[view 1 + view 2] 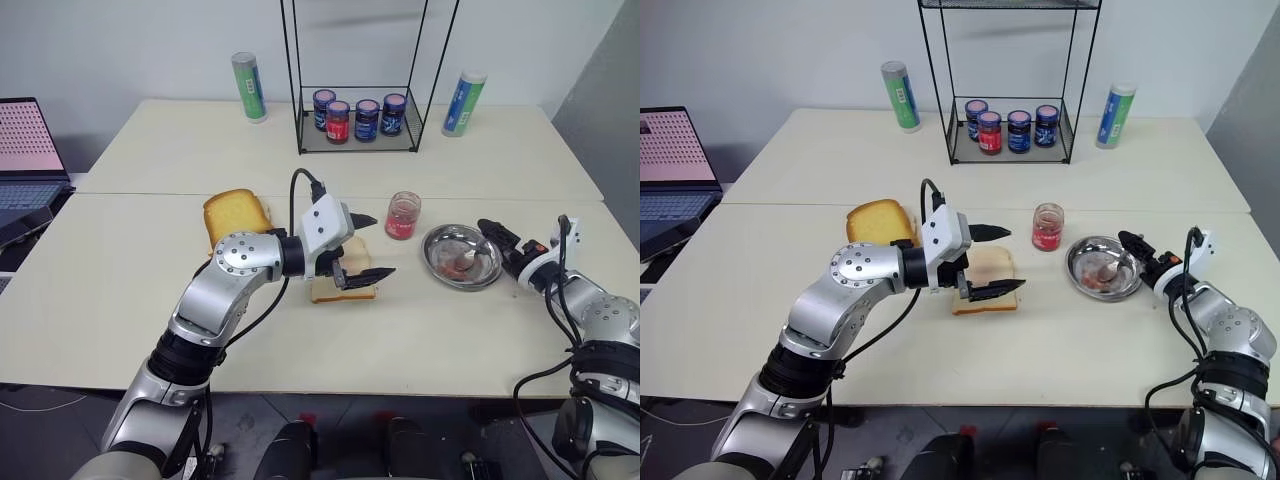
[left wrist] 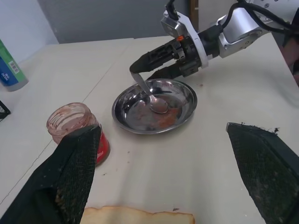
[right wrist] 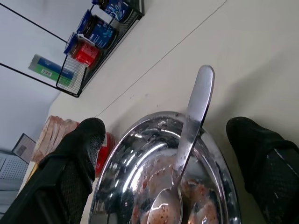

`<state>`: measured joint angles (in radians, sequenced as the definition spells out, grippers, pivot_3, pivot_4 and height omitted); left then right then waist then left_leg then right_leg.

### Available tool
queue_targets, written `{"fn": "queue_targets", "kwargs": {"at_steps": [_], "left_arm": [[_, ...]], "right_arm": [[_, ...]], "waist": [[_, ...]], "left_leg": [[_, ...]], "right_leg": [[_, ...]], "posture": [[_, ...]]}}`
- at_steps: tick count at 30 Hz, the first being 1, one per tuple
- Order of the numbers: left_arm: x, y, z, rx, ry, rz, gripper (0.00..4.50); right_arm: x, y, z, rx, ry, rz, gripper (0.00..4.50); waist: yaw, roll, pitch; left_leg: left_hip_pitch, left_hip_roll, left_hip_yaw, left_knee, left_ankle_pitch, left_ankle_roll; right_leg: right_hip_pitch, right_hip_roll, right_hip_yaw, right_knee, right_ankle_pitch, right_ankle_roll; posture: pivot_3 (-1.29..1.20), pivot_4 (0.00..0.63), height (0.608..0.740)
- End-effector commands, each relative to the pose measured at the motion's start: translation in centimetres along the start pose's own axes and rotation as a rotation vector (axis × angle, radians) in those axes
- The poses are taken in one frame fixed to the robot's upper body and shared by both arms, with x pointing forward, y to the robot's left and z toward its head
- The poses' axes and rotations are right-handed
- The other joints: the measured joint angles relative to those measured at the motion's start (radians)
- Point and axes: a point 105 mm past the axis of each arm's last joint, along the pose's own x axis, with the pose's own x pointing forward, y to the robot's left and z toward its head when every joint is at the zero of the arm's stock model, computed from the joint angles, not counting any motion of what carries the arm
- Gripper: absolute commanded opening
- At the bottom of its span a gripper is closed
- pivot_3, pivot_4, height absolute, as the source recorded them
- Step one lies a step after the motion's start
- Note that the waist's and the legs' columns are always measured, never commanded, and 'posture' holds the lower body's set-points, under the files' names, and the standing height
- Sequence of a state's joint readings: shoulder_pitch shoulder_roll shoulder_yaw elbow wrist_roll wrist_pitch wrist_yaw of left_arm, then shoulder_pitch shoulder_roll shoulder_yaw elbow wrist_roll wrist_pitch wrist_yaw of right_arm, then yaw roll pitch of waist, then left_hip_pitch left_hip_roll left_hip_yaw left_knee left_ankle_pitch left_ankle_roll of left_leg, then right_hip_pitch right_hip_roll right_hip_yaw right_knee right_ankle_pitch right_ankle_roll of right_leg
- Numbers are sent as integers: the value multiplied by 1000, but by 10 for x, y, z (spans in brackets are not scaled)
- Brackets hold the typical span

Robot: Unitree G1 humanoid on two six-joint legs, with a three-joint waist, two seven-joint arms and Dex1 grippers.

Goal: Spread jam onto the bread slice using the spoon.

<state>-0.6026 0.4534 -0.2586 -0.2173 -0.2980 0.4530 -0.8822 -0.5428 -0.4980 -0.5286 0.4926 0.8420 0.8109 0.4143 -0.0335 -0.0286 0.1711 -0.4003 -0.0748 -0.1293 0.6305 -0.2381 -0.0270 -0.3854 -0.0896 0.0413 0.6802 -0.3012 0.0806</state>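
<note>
Jam-smeared spoon (image 2: 152, 95), bowl seemingly in dish (image 2: 184, 91)

- The left arm rises from the lower left of the head view, bending at the elbow toward the centre of the frame.
- The left gripper (image 1: 362, 245) points toward the right side of the frame, its two black fingers spread wide and empty.
- The right arm enters from the lower right corner.
- The right gripper (image 1: 492, 240) points toward the centre, fingers apart.

Left gripper (image 1: 365, 245) hangs over the bread slice (image 1: 345, 285), blocking access.
</note>
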Motion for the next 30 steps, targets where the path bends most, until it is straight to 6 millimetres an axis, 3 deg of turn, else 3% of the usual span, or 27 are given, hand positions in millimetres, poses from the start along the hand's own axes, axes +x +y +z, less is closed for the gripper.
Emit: {"fn": "queue_targets", "kwargs": {"at_steps": [1, 9, 12, 30], "left_arm": [[-3, 1, 11, 30, -31, 21, 4450], [-1, 6, 13, 38, -36, 31, 4450], [-1, 7, 14, 40, -36, 33, 4500], [-6, 12, 11, 41, -28, 57, 4500]], "right_arm": [[2, -2, 14, -20, -38, 6, 4500], [16, -8, 24, -4, -39, -3, 4500], [20, -10, 26, 2, -42, -7, 4088], [12, -5, 36, -2, -25, 67, 95]], "waist": [[0, 0, 0], [-1, 0, 0], [-2, 0, 0], [-1, 0, 0]], "left_leg": [[0, 0, 0, 0, 0, 0], [0, 0, 1, 0, 0, 0], [0, 0, 1, 0, 0, -1], [0, 0, 1, 0, 1, -2]], "right_leg": [[0, 0, 0, 0, 0, 0], [0, 0, 0, 0, 0, 0], [0, 0, 0, 0, 0, 0], [0, 0, 0, 0, 0, 0]], "posture": [[0, 150, 740], [0, 150, 740], [0, 150, 740], [0, 150, 740]]}}
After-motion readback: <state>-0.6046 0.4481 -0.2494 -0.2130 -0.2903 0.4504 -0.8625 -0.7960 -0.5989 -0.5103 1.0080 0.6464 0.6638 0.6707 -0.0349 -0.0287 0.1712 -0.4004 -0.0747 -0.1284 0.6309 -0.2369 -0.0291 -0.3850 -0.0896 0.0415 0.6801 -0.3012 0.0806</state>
